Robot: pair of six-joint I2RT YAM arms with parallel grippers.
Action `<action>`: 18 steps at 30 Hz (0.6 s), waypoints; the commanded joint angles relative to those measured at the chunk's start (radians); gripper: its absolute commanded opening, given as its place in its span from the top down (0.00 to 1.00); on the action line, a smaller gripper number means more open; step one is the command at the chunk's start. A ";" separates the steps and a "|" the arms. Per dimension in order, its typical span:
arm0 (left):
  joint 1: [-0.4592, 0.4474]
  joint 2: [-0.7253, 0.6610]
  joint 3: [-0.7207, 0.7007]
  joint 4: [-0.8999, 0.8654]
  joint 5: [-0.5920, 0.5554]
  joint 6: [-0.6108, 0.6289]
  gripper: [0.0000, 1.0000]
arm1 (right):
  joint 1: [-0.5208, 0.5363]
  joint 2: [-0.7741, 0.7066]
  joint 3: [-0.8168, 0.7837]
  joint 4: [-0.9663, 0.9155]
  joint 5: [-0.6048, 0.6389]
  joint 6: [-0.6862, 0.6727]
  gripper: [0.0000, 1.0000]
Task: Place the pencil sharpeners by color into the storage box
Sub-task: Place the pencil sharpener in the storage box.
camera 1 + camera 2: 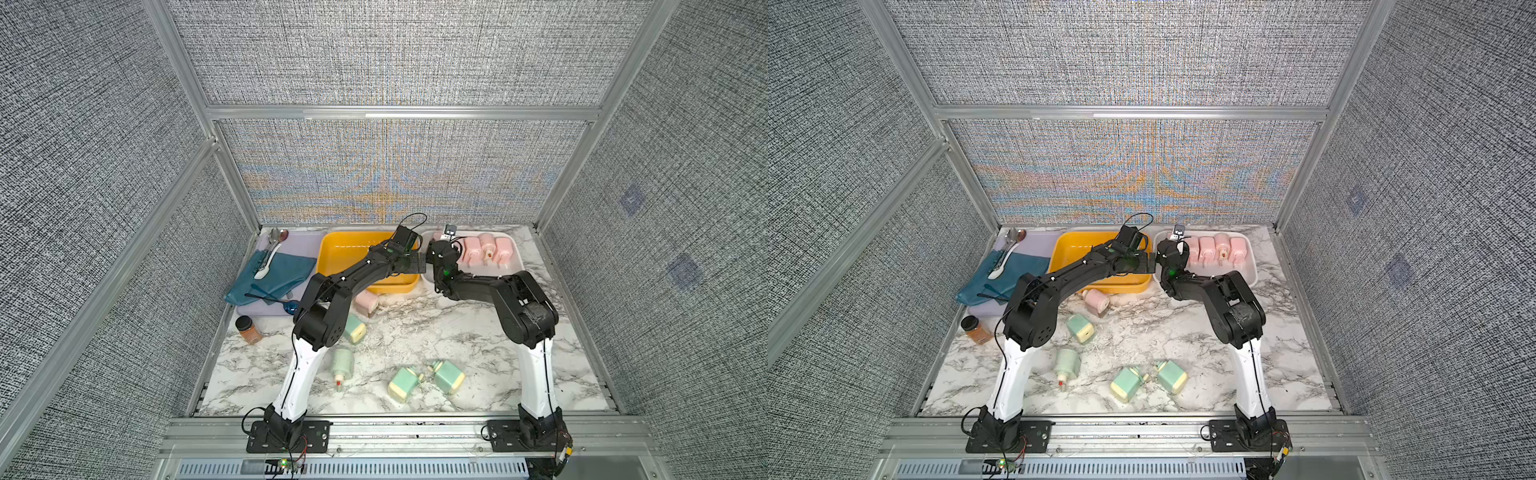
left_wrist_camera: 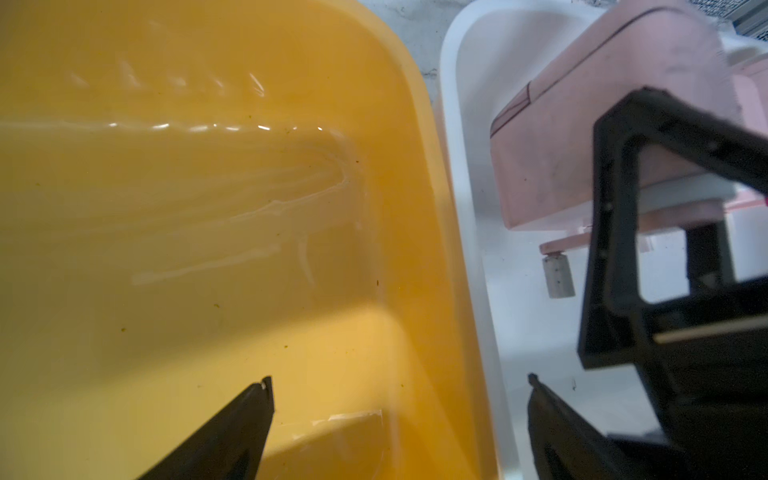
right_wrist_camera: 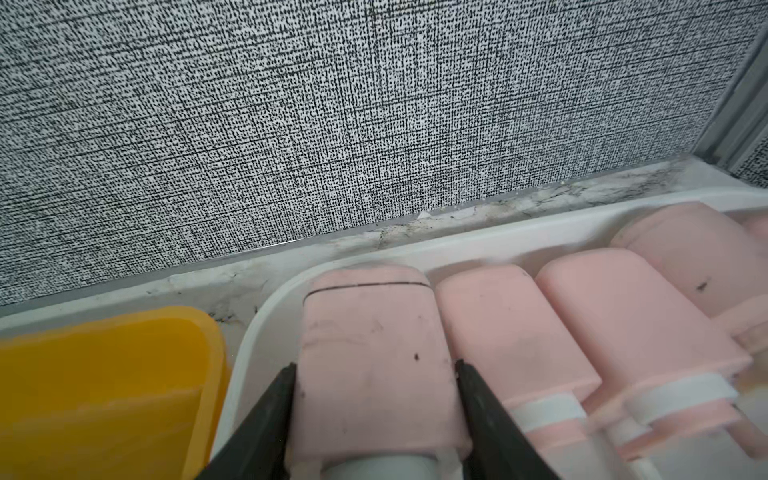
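My right gripper [image 3: 375, 365] is shut on a pastel pink pencil sharpener [image 3: 370, 328] at the left end of the white storage box [image 3: 457, 245], beside a row of pink sharpeners [image 3: 615, 307]. In both top views the row [image 1: 486, 246] lies along the back of that box [image 1: 516, 261]. My left gripper [image 2: 400, 380] hangs open and empty over the right side of the yellow storage box [image 2: 208, 208], next to the held sharpener [image 2: 582, 124]. One pink sharpener [image 1: 365, 302] lies on the table before the yellow box [image 1: 345, 253]. Several mint green sharpeners [image 1: 404, 384] lie nearer the front.
A brown spice jar [image 1: 248, 330] stands at the left. Behind it a blue cloth [image 1: 274, 276] with spoons [image 1: 270, 249] lies on a pale mat [image 1: 299, 241]. Both forearms cross the table's back half, with their wrists nearly touching.
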 commanded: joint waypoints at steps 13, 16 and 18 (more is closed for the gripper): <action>0.007 0.038 0.032 -0.037 0.025 -0.019 0.01 | -0.027 0.018 0.108 -0.248 -0.010 0.082 0.71; 0.008 0.040 0.031 -0.037 0.027 -0.025 0.01 | -0.035 0.024 0.127 -0.286 -0.034 0.088 0.69; 0.010 0.044 0.031 -0.038 0.030 -0.027 0.01 | -0.039 0.026 0.133 -0.294 -0.052 0.082 0.67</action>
